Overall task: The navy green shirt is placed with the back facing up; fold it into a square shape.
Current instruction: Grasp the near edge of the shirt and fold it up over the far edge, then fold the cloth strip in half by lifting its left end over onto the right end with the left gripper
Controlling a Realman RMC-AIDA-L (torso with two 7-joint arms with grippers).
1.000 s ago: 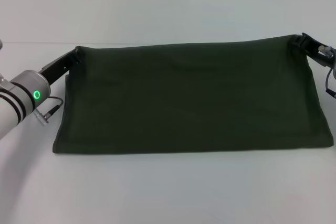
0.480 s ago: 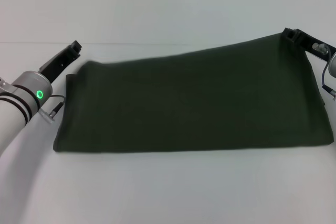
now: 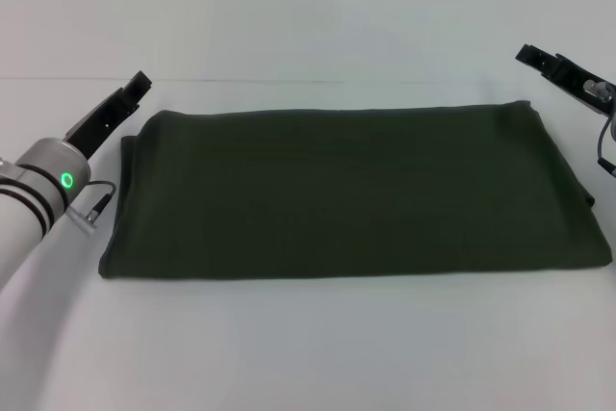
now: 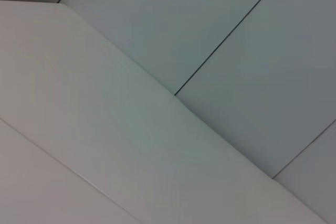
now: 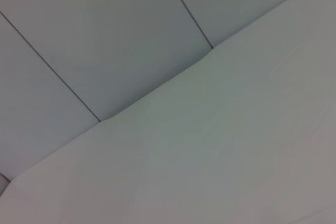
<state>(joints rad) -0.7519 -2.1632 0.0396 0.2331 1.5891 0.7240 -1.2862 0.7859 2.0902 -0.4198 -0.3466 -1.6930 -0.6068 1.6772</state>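
Left gripper (image 3: pixel 138 83) sits just off the far-left corner of the navy green shirt (image 3: pixel 346 190), clear of the cloth and holding nothing; its jaws are partly open. Left wrist view shows only bare table and wall panels, no cloth.

Shirt lies flat on the white table (image 3: pixel 308 344) as a wide folded rectangle, plain side up, centred in front of the robot. Near edge is straight, far edge runs roughly parallel. The right end flares slightly toward the near corner. Still much wider than deep, so I'd judge at least one more fold across the width before it reads as a square.

Right gripper (image 3: pixel 534 55) hangs above and beyond the far-right corner, apart from the cloth, empty; jaws partly open too.

Risks from here:
- Pinching only the top layer at a corner: layers would separate and the fold would open.
- Uneven lift between arms: edges skew and the flared right end worsens.
- Dragging the soft cotton across the table: bunching.
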